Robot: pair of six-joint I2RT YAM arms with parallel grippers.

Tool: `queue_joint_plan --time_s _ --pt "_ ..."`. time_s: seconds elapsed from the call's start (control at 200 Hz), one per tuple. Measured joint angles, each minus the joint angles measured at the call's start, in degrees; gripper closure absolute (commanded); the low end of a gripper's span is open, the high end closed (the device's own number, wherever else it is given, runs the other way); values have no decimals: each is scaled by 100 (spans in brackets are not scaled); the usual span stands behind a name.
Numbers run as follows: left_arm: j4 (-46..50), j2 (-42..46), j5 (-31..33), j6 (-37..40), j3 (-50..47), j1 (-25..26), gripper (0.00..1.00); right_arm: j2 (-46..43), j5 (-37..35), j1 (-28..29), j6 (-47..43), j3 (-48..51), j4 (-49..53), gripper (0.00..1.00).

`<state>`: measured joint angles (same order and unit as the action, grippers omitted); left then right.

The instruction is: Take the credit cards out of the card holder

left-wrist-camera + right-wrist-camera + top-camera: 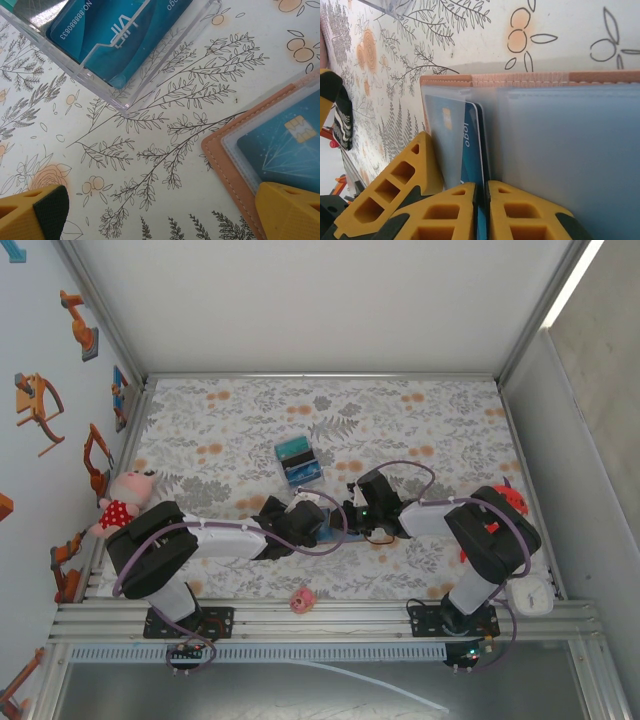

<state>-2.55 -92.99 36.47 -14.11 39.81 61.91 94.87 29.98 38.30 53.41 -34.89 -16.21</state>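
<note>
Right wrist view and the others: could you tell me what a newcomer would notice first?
In the right wrist view, the right gripper pinches a dark blue credit card partly out of the card holder. In the left wrist view, a clear box of teal cards sits at the top left, beyond the open left gripper.

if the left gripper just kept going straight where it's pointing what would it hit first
Probably the floral-print tablecloth right ahead of the open left gripper; further along that line sits the corner of the clear plastic box of teal cards. Depth is hard to judge.
</note>
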Motion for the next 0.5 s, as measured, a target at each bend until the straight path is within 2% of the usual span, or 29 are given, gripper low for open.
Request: queue_joint_plan --time_s 0.065,0.245,0.501 --pt "17 0 17 2 7 0 3 -2 24 0 24 26 -26 98" --pt "72 0 35 2 33 0 3 -72 2 2 37 39 17 98" --pt "76 0 -24 0 59 70 3 -275 -157 7 -197 -15 579 100"
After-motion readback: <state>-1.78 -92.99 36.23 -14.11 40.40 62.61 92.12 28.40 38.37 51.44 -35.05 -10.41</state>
